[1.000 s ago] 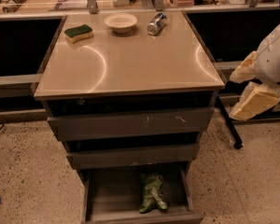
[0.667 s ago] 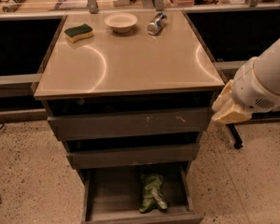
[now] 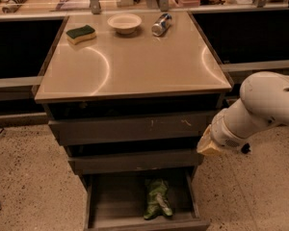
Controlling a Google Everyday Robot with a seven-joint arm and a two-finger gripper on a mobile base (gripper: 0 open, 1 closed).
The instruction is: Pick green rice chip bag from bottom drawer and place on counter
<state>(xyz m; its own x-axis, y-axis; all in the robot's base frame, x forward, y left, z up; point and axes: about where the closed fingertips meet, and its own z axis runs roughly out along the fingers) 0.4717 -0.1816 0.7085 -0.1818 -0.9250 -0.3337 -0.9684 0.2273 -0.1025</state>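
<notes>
— So, in the camera view you look down at the cabinet from the front. What do you want first?

— Where is the bag?

— You see the bag (image 3: 157,199) lying in the bottom drawer (image 3: 113,203), which is pulled out toward you. It rests on the drawer floor, a little right of the middle, and its lower end is close to the low front wall. It is crumpled, and nothing holds it.

— And the gripper?

— You find the gripper (image 3: 209,146) at the right side of the cabinet, level with the two upper drawers and just beside their right edge. If it touches them, you cannot say. It sits at the end of the white arm (image 3: 265,105), which comes in from the right. It is higher than the bag and to the right of it, well apart. Only a tan tip shows to you, so you cannot judge whether it is clenched or released.

— The counter?

— Along the back of the counter (image 3: 135,66) you see a sponge (image 3: 81,33) at the left, a bowl (image 3: 124,22) in the middle, and a can (image 3: 162,24) lying on its side just right of the bowl.
</notes>
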